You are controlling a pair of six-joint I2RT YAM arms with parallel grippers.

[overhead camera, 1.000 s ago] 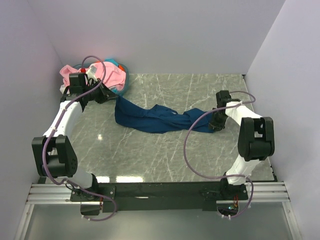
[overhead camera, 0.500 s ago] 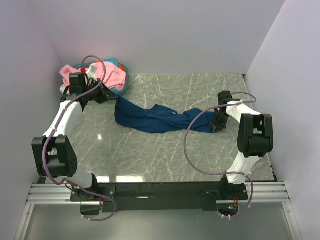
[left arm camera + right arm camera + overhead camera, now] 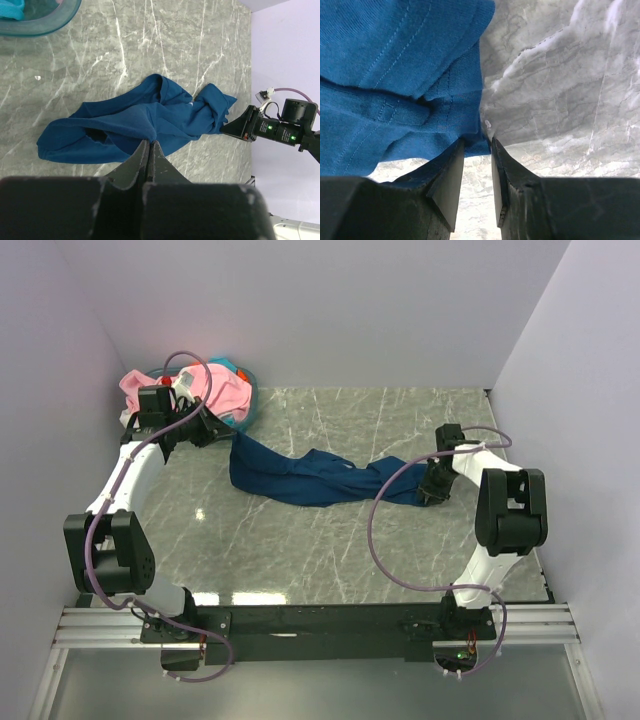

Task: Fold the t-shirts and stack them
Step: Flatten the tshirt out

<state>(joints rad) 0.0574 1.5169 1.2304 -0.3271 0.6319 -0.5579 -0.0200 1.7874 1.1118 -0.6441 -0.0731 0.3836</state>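
From my console, the navy t-shirt (image 3: pixel 300 478) lies crumpled in a long rope across the middle of the marble surface (image 3: pixel 400 420), running from near the teal basket (image 3: pixel 247 408) at the back left toward the right arm. A pink t-shirt (image 3: pixel 228 392) is heaped in that basket and hangs over its rim, with something pale bunched beside it (I can't make out what).

My left tool (image 3: pixel 203 430) hangs near the basket's front edge, at the shirt's left end. On the left wrist camera its fingers (image 3: pixel 142 157) are pressed together with the shirt's lifted end between them, and the blue cloth shows spread out below.

My right tool (image 3: pixel 431 492) sits low at the shirt's right end. Its wrist view shows the fingers (image 3: pixel 451 172) a narrow gap apart. A stitched corner of the navy hem lies right at the tips and grey marble shows through lower down. I cannot tell whether the cloth is actually pinched.
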